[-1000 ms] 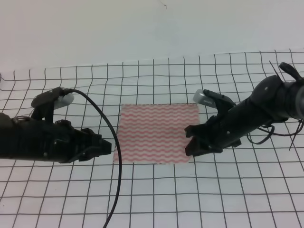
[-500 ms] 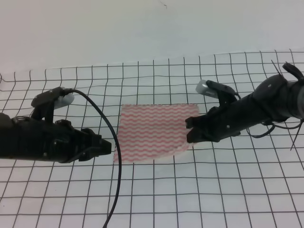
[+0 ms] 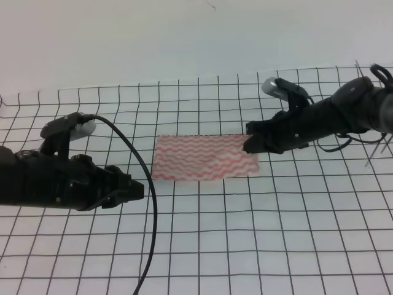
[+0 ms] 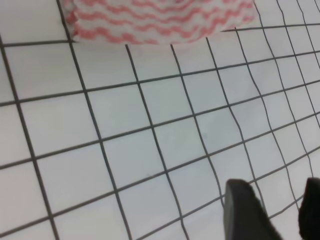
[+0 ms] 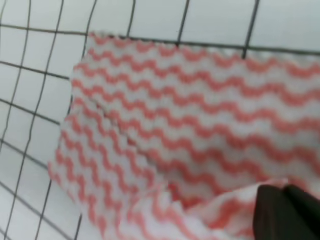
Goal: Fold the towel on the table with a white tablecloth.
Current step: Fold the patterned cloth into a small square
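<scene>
The towel, pink-red wavy stripes on white, lies folded over itself into a narrow band on the white tablecloth that covers the table. My right gripper is at the towel's far right corner, shut on the raised towel layer; its dark fingertips pinch the towel's edge. Left of the towel, about one grid square from its near left corner, my left gripper hovers low. In the left wrist view the left gripper is open and holds nothing, with the towel ahead at the top.
A black cable loops from the left arm down past the towel's left edge to the front of the table. A plain white wall rises behind the tablecloth's far edge. Gridded cloth extends in front of both arms.
The right gripper has carried the towel's near right corner up and away toward the far edge, folding the near half over the far half. The left arm has stayed still.
</scene>
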{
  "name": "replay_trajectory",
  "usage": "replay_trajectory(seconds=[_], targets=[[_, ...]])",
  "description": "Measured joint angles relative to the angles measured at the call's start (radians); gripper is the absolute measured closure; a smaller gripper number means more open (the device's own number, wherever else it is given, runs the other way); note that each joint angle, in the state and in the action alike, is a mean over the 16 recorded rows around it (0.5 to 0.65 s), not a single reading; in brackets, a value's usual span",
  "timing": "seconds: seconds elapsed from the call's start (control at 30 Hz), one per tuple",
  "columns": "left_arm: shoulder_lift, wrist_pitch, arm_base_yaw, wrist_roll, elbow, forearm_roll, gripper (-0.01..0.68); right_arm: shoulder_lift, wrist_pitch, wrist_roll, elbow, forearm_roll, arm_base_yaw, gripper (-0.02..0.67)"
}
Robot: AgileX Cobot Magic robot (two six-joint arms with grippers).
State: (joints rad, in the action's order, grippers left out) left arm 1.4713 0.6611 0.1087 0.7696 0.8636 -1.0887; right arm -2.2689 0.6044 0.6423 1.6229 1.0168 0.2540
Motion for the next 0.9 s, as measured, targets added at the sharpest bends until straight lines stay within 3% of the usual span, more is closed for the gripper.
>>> replay_trajectory(seconds=[0.47,0.7,0.9], targets=[[0.0,-0.015,0.0,0.006,0.0,0.006,0.432,-0.123,0.075,-0.13,0.251,-0.206,-0.011,0.629],[0.0,-0.047,0.0,0.031,0.0,0.012,0.431,-0.124,0.115,-0.156,0.308,-0.315,-0.011,0.512],[0.0,-0.077,-0.001,0.055,0.013,0.02,0.43,-0.118,0.187,-0.064,0.416,-0.354,-0.011,0.396]])
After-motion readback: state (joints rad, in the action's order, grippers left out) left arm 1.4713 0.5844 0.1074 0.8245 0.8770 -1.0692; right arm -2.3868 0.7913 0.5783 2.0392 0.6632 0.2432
